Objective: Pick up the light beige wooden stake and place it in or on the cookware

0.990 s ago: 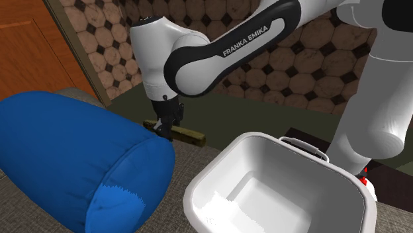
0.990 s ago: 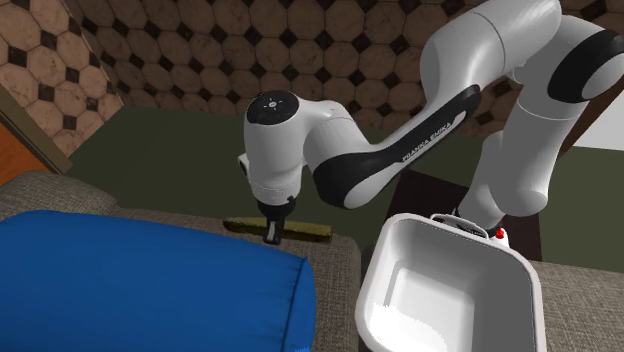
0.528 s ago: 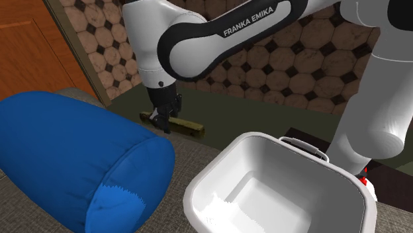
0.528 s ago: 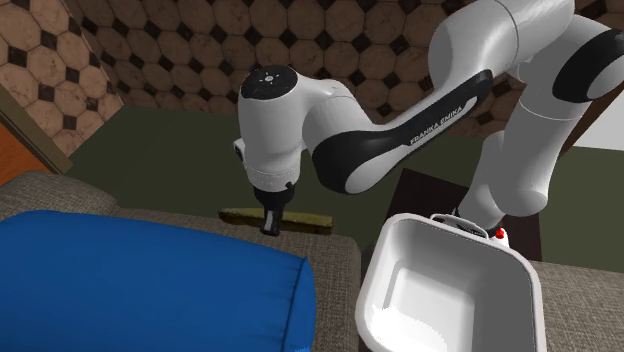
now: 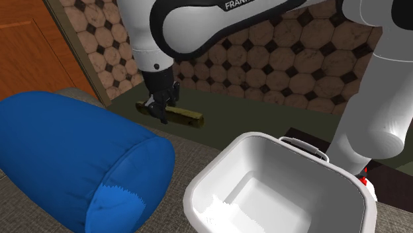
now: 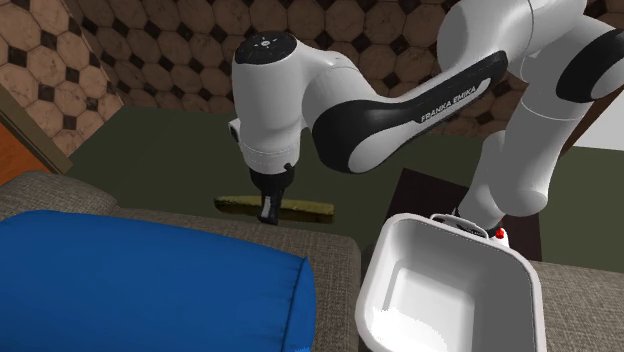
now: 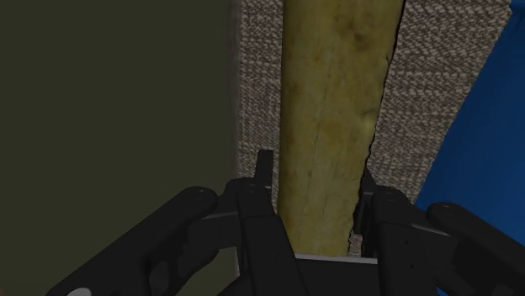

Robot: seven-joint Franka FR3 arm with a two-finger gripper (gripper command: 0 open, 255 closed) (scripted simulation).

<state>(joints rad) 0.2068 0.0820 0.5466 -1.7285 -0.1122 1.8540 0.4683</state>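
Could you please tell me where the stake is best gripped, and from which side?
Near its middle, from above, closing across its narrow width: the stake is long, slim and level, so a central hold should keep it balanced. The gripper clasps it about there.

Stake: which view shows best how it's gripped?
Wrist view: the stake sits clasped between both fingers. Shoulder and second exterior views show its ends sticking out either side, the middle hidden behind the fingers.
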